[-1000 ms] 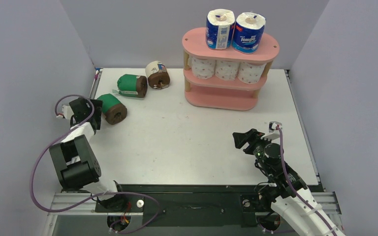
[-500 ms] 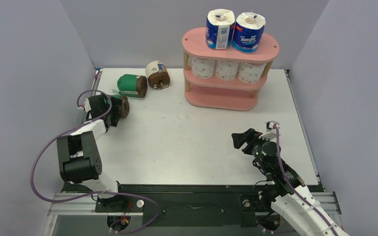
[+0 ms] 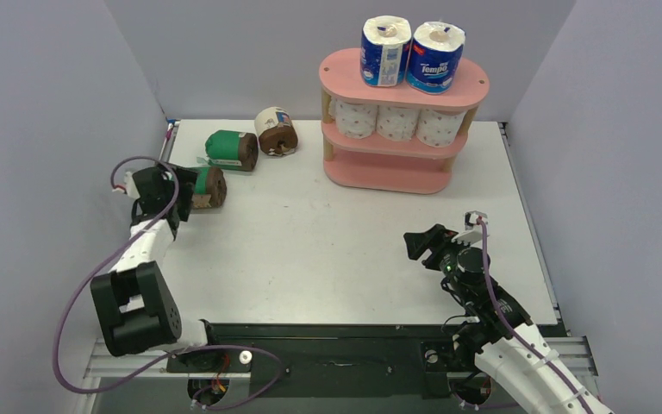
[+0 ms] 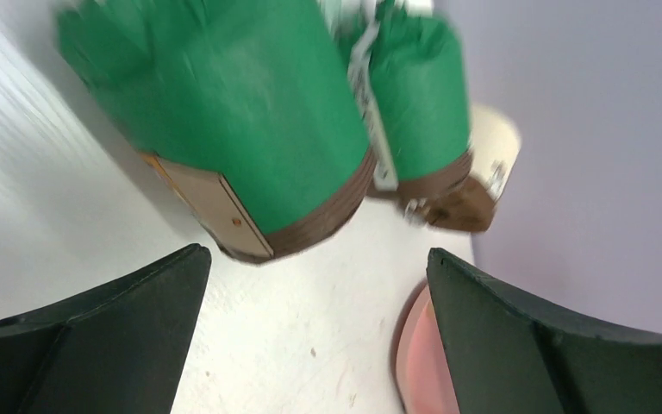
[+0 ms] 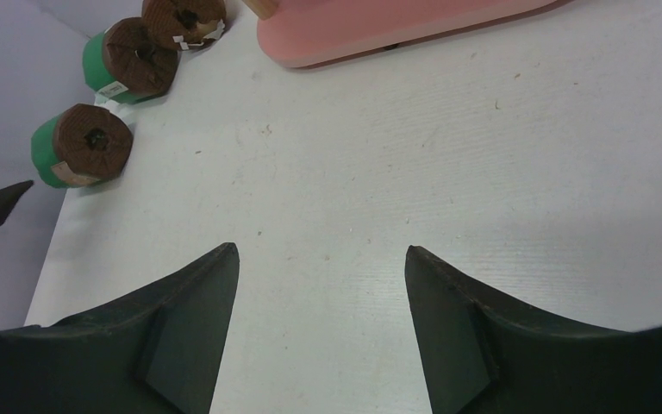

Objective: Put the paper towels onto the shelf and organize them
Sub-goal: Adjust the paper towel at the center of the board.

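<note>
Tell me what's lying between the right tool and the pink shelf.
Nothing. Only bare white table lies between the right tool and the shelf, as the right wrist view shows; the top view agrees.

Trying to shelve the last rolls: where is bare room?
Bare: the shelf's bottom tier, and the table between shelf and arms. Crowded: the two upper tiers, holding five rolls, and the far-left corner, three rolls by the left gripper.
</note>
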Motion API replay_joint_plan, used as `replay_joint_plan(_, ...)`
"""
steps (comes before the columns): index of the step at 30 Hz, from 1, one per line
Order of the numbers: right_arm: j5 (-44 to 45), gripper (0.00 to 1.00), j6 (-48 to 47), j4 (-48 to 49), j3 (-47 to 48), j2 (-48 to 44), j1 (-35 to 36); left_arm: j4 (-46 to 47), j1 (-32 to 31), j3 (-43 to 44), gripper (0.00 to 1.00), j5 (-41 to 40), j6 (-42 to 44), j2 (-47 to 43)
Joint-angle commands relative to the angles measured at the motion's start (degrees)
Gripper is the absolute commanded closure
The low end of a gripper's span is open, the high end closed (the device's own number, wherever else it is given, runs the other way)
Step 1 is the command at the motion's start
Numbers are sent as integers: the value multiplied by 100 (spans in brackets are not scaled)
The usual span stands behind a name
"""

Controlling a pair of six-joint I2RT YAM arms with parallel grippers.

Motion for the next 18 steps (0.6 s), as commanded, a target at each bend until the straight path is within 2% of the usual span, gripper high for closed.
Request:
replay_joint_plan(1, -120, 34, 36, 366, -66, 63, 35, -381, 767, 352, 3, -356, 263, -664)
replay_joint_plan(5, -163, 34, -21, 275, -35, -2, 45, -599, 1209, 730, 4, -669, 371, -402)
replay_joint_plan(9, -140, 34, -86, 130, 18, -140, 36, -467, 1250, 1088, 3, -834, 541, 127)
replay_joint_plan(13, -6, 34, -223, -17, 113, -233, 34, -94, 1218, 1540, 3, -506, 903, 771)
replay_joint_plan(18, 117, 34, -383, -73, 150, -298, 28, -68, 1139, 2015, 3, -20, 1268, 1558)
